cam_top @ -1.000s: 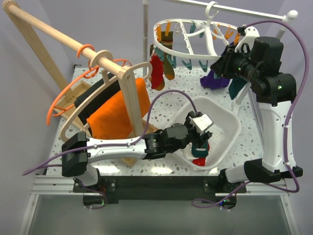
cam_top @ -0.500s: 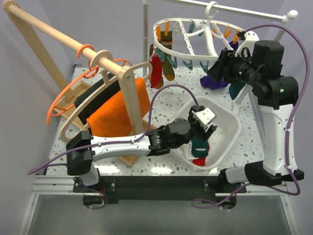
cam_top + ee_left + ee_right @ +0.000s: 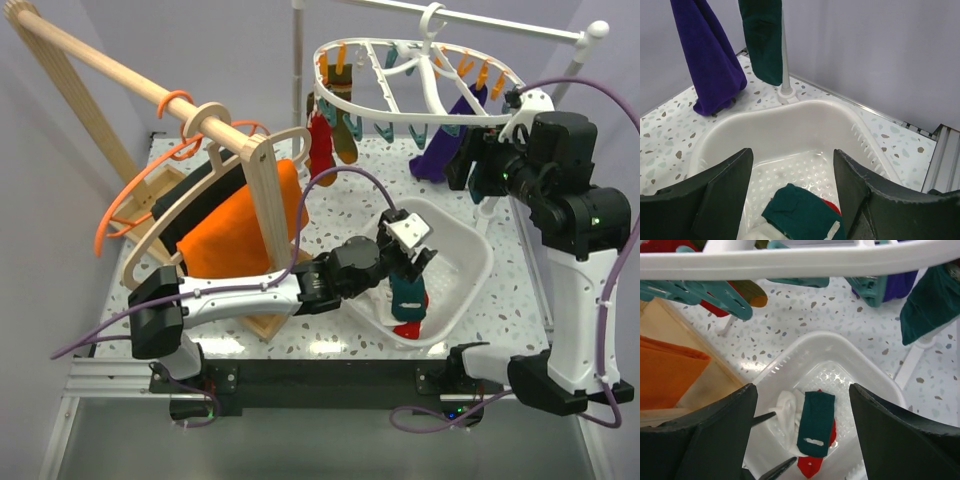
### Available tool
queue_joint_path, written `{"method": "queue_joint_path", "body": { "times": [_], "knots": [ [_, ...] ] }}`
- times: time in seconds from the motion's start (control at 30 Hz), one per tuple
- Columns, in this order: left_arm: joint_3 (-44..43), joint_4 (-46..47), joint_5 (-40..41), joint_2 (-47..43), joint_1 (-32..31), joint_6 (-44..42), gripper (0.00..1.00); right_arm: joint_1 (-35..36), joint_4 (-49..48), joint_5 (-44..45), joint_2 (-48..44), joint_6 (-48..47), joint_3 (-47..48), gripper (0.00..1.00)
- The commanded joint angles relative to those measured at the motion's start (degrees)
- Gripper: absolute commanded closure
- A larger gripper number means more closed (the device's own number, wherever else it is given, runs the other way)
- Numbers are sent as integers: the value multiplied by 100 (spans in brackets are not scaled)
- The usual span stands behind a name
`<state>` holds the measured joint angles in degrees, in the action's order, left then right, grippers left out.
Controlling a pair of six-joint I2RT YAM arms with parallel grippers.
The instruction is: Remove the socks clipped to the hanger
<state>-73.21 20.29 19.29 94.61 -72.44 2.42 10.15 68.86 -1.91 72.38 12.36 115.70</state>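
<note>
The hanger (image 3: pixel 345 103), a white oval frame with teal and orange clips, hangs by its hook from a white rail (image 3: pixel 500 22) above the far side of the speckled table (image 3: pixel 330 345). 4 socks are clipped to it: a red sock (image 3: pixel 320 150) and a brown one (image 3: pixel 345 140) side by side at its left end, and a purple sock (image 3: pixel 440 150) and a dark green sock (image 3: pixel 762 40) under its right end. The purple one reaches down almost to the table. The right gripper (image 3: pixel 462 165) is raised at the height of the frame, just beside the purple sock, and in its wrist view its 2 fingers (image 3: pixel 705 440) stand wide apart with nothing between them. Below, a white basin (image 3: pixel 470 240) stands on the table, and in it lie another dark green sock (image 3: pixel 408 297), a second red sock (image 3: pixel 408 328) partly under it, and something white (image 3: pixel 787 415) at its side. The left gripper (image 3: pixel 410 268) is over the basin, well above these socks, and its fingers (image 3: pixel 722 195) are also spread, holding nothing. On the left of the table, an orange cloth (image 3: pixel 230 240) hangs on a wooden coat hanger (image 3: pixel 262 190) under a wooden pole (image 3: pixel 100 65).
</note>
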Motion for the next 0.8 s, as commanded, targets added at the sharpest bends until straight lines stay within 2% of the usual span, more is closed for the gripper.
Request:
{"method": "queue_joint_path", "body": {
  "times": [0.0,0.23,0.37,0.47,0.53,0.63,0.7,0.77],
  "knots": [
    [245,379,-144,-513,2,22,30,4,49,813,-364,-50,-292,21],
    [596,89,-373,-1083,-6,233,30,-4,-364,2350,-875,65,-1417,18],
    [948,176,-724,-1401,-6,549,30,-75,-908,2573,-954,126,-2129,15],
    [1063,107,-1031,-1524,-6,725,30,-285,-1269,2442,-822,118,-2560,14],
    [1081,-7,-1120,-1594,-6,752,30,-679,-1655,2223,-787,65,-2815,14],
    [1081,-148,-1208,-1647,2,690,30,-1734,-2270,1082,-787,-23,-3395,14],
    [1072,-184,-1243,-1665,-6,620,30,-1972,-3127,616,-970,-364,-3965,14],
    [1072,-201,-1270,-1656,-15,567,30,-2035,-3518,455,-937,-550,-4256,13]
  ]
}}
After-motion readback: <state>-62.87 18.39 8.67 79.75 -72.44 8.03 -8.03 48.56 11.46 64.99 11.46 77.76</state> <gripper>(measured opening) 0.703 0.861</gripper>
